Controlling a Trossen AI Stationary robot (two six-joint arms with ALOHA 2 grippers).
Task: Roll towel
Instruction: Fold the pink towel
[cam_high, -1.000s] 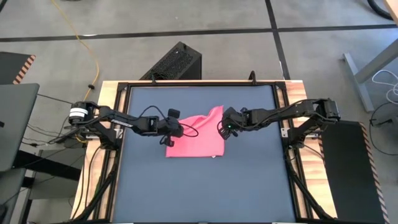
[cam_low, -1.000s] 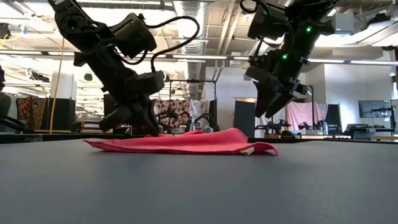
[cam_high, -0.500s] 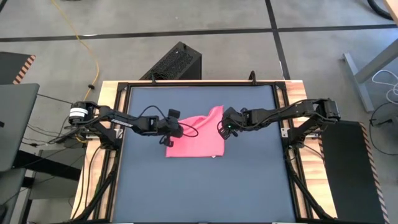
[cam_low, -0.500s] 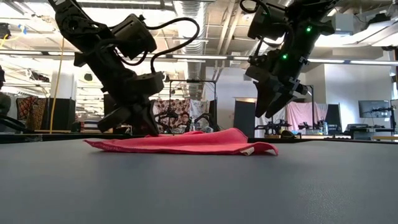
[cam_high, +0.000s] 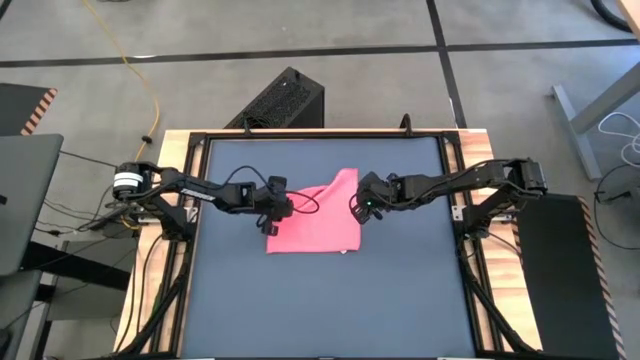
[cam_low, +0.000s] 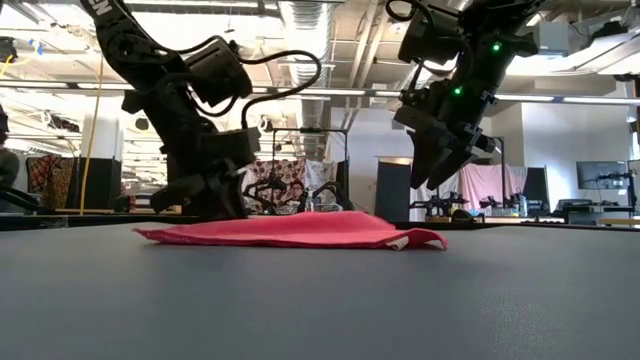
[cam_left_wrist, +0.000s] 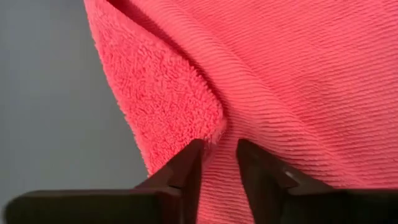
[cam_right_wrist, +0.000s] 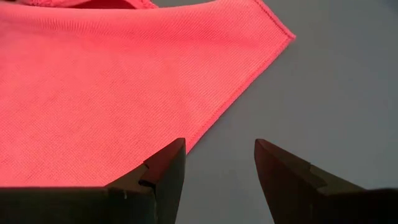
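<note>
Bright pink thin soft towel (cam_left_wrist: 292, 81): runs off the top, right and bottom edges of the left wrist view; cut at top and left of the right wrist view. Left gripper (cam_low: 222, 205): fingertips hidden behind the towel's raised fold, low view, left of centre; contact undeterminable

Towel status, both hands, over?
Left hand open at towel left edge, fold between fingers. Right hand open above right edge, empty. Towel flat, unrolled. Nothing in the way.

Left tool (cam_high: 271, 214) low with fingers slightly parted; right tool (cam_high: 357, 207) raised, open
</note>
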